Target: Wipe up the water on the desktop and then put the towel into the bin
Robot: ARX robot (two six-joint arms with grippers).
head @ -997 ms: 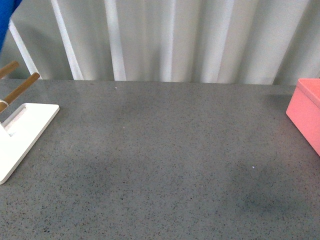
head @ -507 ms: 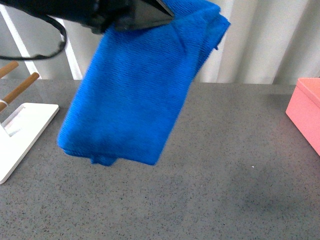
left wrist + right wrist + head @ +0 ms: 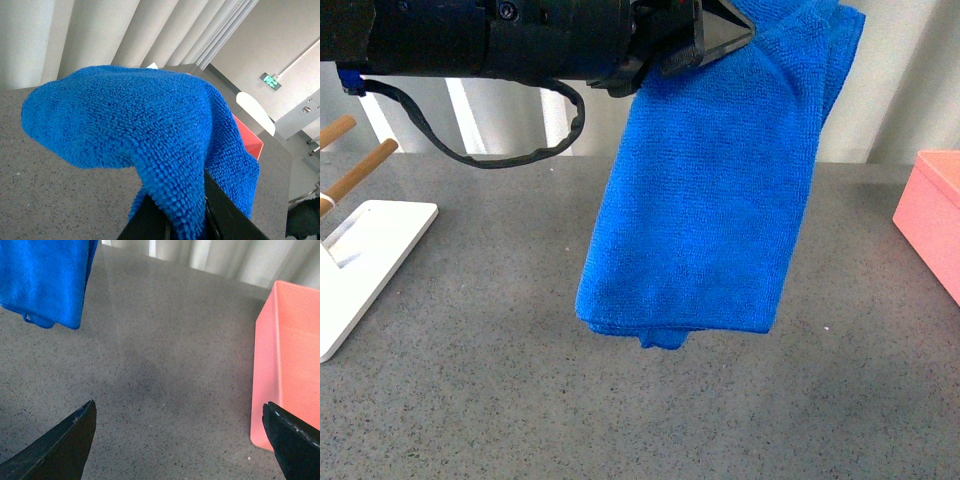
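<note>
Two steps, neither judged complete: left gripper (image 3: 712, 38) clamps the towel (image 3: 705, 190) by its top edge, cloth hanging over the desktop (image 3: 470, 400), well apart from the bin (image 3: 935, 225); right gripper (image 3: 180, 440) jaws wide, empty; no water distinguishable.

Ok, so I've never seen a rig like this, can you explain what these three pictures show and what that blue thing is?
This is a two-armed robot at a dark grey speckled desktop. The front picture comes from a camera on its body; the other two from its wrists. The black left end effector is shut on a bright blue fluffy towel, hanging over the desktop. The right end effector is open and empty, near a salmon-pink plastic bin. A flat white stand with wooden pegs sits at the left.
</note>
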